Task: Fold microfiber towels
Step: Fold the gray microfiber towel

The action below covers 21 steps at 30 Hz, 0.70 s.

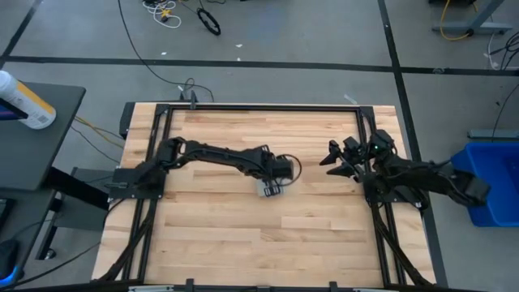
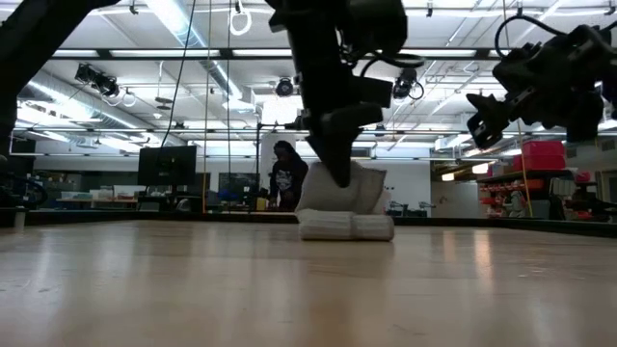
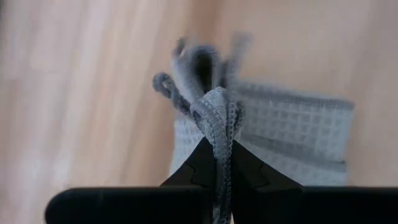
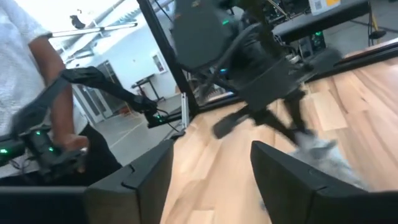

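Observation:
The pale grey-blue towel [image 1: 268, 188] lies folded small near the middle of the table; in the low view [image 2: 345, 226] its lower folds rest flat on the wood and an upper part stands up. My left gripper [image 1: 274, 187] is shut on the towel from above. My right gripper [image 1: 334, 157] is open and empty, raised above the table toward its right side; its fingers [image 4: 273, 168] show spread apart in the right wrist view. My left gripper pinches a bunched hemmed edge of the towel [image 3: 217, 118] between its two fingers, several layers together. The fingers [image 2: 333, 159] come from above, pointing down. The held part stands up from the towel, whose folded lower part [image 2: 347, 228] lies on the table.
A bright blue bin [image 1: 486, 182] stands off the table's right edge. A person [image 4: 37, 93] stands beyond the table holding a control arm, and another person [image 2: 287, 173] shows far behind. Bare wood [image 1: 243, 243] lies toward the near edge.

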Tool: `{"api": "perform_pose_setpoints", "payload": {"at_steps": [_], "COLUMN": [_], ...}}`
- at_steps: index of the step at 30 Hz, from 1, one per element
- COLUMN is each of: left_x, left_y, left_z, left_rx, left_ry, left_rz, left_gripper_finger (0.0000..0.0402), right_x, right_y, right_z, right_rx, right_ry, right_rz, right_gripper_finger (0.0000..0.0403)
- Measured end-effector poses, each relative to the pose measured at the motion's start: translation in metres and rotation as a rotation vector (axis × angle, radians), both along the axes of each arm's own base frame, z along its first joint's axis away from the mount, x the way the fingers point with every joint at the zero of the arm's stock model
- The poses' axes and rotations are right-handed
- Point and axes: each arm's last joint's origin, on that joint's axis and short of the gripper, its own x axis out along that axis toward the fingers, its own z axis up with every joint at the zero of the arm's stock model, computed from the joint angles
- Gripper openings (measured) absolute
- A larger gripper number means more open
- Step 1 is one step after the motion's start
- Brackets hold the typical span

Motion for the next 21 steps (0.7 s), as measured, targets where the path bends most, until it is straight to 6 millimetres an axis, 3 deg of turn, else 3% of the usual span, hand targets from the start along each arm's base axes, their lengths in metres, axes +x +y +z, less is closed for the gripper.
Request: {"api": "perform_pose_setpoints", "payload": {"at_steps": [4,11,21], "left_x": [0.006,0.007,0.010], "left_y": [-0.012,-0.013,-0.025], "left_z": [-0.004,-0.002,-0.001], "left_rx": [-0.022,-0.031,-0.041], "left_ry": [0.009,-0.005,-0.041], "left_rz": [-0.035,-0.032,-0.058], "left_gripper_finger": [0.0021,0.0021,0.0021], "right_x": [0.002,0.003,0.002], "right_y": [-0.002,-0.003,-0.002], "right_z": [-0.005,-0.006,0.004], "right_rx": [-0.034,-0.048,-0.035], "right_ry": [0.004,0.003,-0.052], "right_rz": [-0.005,-0.010,-0.026], "right_gripper_finger": [0.0207,0.0166,0.0102]}}
